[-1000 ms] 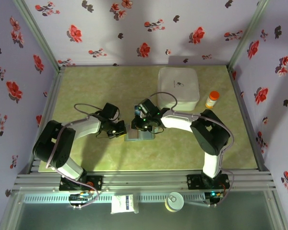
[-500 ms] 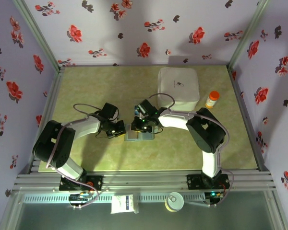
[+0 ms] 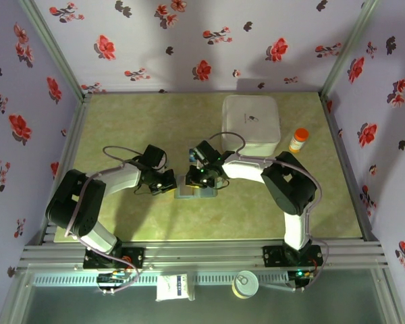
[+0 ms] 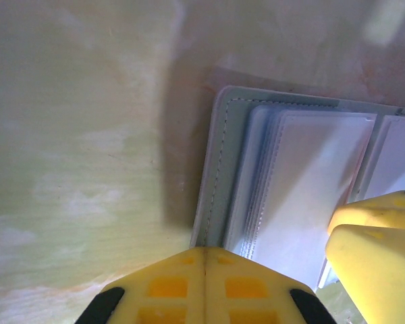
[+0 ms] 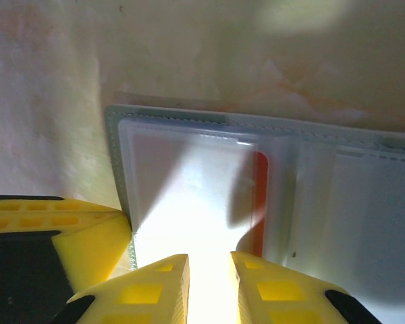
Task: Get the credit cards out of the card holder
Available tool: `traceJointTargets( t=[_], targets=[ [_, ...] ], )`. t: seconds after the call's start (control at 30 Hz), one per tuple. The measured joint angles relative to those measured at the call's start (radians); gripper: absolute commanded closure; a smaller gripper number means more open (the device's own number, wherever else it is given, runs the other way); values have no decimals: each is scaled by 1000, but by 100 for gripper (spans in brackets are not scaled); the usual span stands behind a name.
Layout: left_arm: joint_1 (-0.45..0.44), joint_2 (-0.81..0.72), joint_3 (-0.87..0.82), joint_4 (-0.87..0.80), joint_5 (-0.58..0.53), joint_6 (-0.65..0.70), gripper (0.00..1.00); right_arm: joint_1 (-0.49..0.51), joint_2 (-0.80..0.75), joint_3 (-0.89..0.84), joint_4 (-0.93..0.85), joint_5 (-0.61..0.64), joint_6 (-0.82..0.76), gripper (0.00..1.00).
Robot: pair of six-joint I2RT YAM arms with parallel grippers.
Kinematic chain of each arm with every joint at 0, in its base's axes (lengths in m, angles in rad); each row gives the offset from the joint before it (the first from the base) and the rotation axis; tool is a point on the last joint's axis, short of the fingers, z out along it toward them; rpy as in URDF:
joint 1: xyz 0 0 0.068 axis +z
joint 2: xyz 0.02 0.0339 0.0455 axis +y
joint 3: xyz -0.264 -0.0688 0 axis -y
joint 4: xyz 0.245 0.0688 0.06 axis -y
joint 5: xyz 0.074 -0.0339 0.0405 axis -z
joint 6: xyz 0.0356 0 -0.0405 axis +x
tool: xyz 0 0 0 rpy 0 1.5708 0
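**Top external.** The card holder [image 3: 194, 191] lay open and flat on the desk [image 3: 135, 128], just below the middle of the frame. The left gripper [image 3: 170, 183] was at its left edge and the right gripper [image 3: 204, 181] over its upper side. A white square box [image 3: 251, 120] and an orange pill bottle [image 3: 298, 140] stood side by side at the upper right.

**Left wrist.** The left gripper [image 4: 204, 280] had its jaws fully closed with nothing between them. Their tip rested at the grey stitched border of the card holder [image 4: 219, 169], apparently pinning it down. Clear plastic sleeves [image 4: 304, 182] covered the panel. A finger of the right gripper [image 4: 374, 250] showed at the lower right.

**Right wrist.** The right gripper [image 5: 206, 273] had its jaws parted by a narrow gap over the lower edge of a sleeve. Glare hid whether they pinched anything. One of the credit cards, a red card [image 5: 259, 202], showed as a strip inside that sleeve.

**Handling.** The cards were probably light, stiff and slick, and sat almost flush in their slots, so there was little edge to take. The best hold looked to be the red card's exposed edge, drawn out along the slot. The soft, light holder would likely slide or fold unless held down.
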Motion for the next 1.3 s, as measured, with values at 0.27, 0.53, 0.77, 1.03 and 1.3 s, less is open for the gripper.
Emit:
traceJointTargets(
  t=[0.27,0.53,0.77,1.03,1.3],
  targets=[
    [4,0,0,-1,0,0,97,0,-1,7,-34,27,-19,77],
    [8,1,0,-2,0,2,97,0,-6,7,-44,37,-23,78],
    [11,1,0,-7,0,5,97,-8,-25,-30,-8,35,-22,78],
    [12,-1,0,-24,-1,5,97,-29,-38,-85,68,0,-14,80],
    [13,-43,13,-50,0,0,90,-47,-47,-132,141,-36,5,80]
  ],
)
